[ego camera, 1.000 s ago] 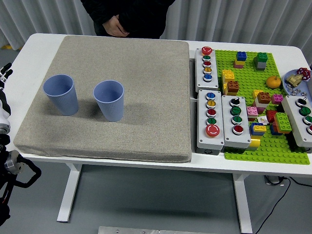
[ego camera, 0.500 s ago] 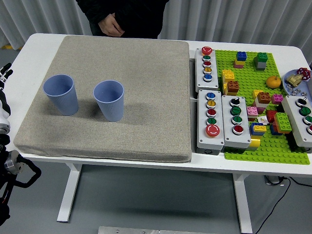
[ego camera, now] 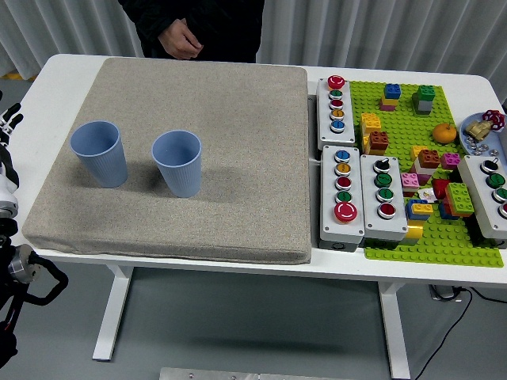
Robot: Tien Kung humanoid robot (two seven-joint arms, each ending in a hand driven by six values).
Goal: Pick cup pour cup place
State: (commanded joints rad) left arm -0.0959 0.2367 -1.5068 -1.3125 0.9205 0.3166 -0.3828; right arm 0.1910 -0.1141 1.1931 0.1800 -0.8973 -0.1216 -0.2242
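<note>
2 blue cups, the left cup and the right cup, stand upright and apart on the grey mat. The left hand barely shows; its fingers cannot be judged. It should grasp mid-wall, keeping the cup upright.

High head view, down over table

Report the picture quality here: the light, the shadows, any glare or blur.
Head view: even, soft light and sharp focus across the table; each blue cup, left and right, throws a faint shadow leftward onto the grey mat; no glare on the white button boxes; slight wide-angle bowing at the table's edges.
</note>
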